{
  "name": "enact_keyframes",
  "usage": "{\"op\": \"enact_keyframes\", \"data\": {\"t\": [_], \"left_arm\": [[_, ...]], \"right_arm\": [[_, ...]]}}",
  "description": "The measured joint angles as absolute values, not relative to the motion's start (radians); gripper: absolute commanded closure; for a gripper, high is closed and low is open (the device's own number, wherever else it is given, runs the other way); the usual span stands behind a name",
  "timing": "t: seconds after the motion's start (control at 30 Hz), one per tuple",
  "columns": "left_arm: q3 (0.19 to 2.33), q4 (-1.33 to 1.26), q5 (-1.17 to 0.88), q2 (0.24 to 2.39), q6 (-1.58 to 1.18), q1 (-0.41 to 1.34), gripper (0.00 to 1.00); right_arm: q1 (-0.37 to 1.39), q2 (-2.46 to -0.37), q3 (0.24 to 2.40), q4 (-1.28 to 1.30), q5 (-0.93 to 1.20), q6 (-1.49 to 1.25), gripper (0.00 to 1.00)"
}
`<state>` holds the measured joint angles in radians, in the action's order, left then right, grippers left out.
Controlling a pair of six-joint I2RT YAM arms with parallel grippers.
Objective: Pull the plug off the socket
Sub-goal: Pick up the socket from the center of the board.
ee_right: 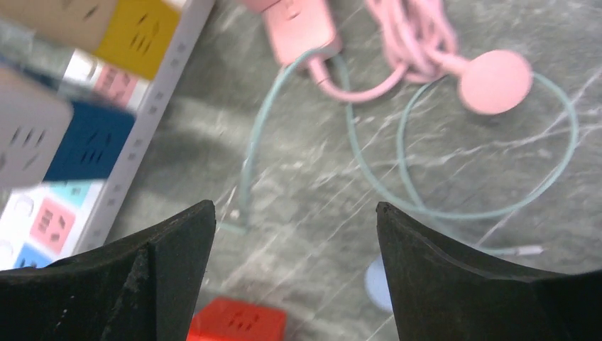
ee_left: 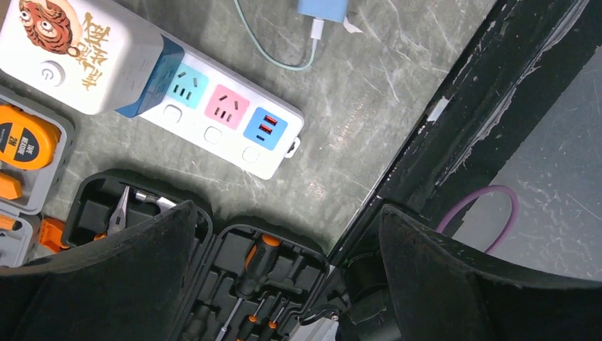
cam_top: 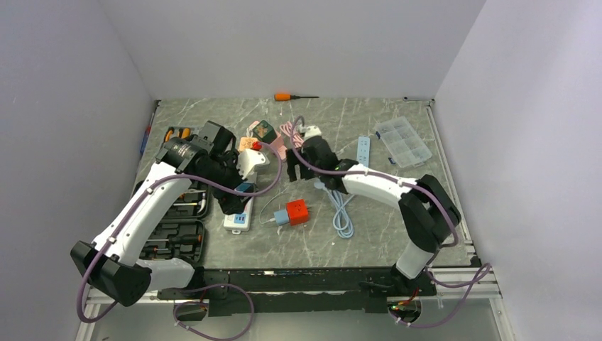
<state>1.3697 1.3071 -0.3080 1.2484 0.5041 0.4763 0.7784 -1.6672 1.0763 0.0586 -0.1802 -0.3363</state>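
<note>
Left wrist view: our left gripper (ee_left: 287, 213) gapes wide; the plug (ee_left: 78, 53) looks rigid, slick; we'd squeeze its flat sides.

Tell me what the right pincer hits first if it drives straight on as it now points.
Probably the bare grey marble tabletop; the open right pincer frames it, with the thin pale-green cable just beside. Depth is unclear.

Soft, even light, faint shadows; right wrist view blurs the power strip (ee_right: 53, 213), left wrist view is sharp.
</note>
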Motion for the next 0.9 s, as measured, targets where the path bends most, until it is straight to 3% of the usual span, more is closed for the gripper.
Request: {"op": "enact_keyframes", "data": {"t": [0.23, 0.4, 0.7, 0.8, 0.9], "left_arm": [[1.381, 1.295, -0.293, 1.261, 0.52, 0.474, 0.01], [1.38, 1.274, -0.274, 1.26, 0.539, 0.472, 0.01], [1.361, 1.25, -0.245, 1.226, 0.547, 0.47, 0.01], [1.361, 1.242, -0.236, 1.205, 0.556, 0.47, 0.01], [1.349, 1.235, -0.228, 1.187, 0.557, 0.47, 0.01]], "right_arm": [[0.598, -1.75, 1.095, -0.052, 0.02, -0.41, 0.27], [0.574, -1.778, 1.095, -0.165, 0.218, -0.467, 0.39], [0.567, -1.868, 1.111, -0.231, 0.384, -0.562, 0.48], [0.567, -1.888, 1.119, -0.216, 0.402, -0.577, 0.67], [0.567, -1.89, 1.123, -0.208, 0.412, -0.587, 1.0]]}}
